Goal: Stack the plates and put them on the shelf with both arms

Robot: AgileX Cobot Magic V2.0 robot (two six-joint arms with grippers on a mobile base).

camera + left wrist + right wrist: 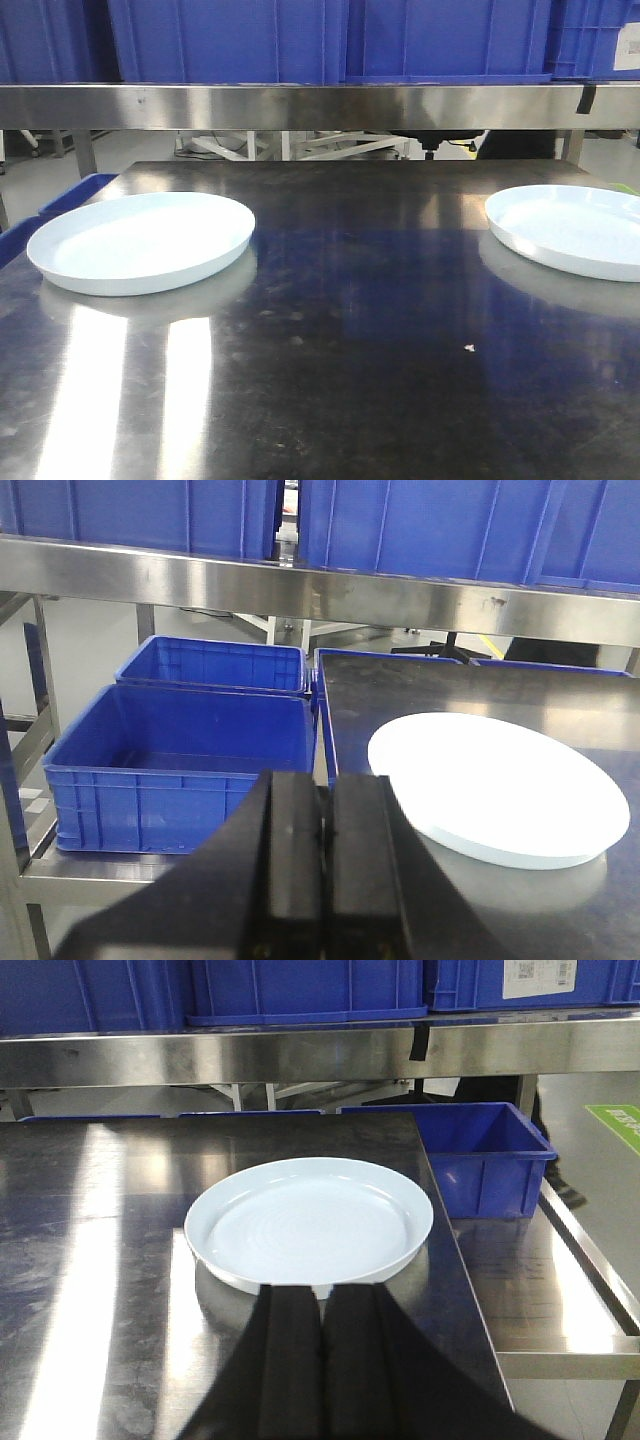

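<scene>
Steel tabletop (350, 380) held left plate (140, 240), right plate (570, 228) well apart. Left gripper (322, 800), right gripper (320, 1300) both pinched closed, empty. Likely risk: glossy rims slipping; stack striking shelf (300, 105) band.

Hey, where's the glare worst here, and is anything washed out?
Front view: two bright glare streaks on the tabletop in front of the left plate. Left wrist view: that plate is blown out to flat white. Right wrist view: broad glare bands left of the right plate, its ripples visible.
</scene>
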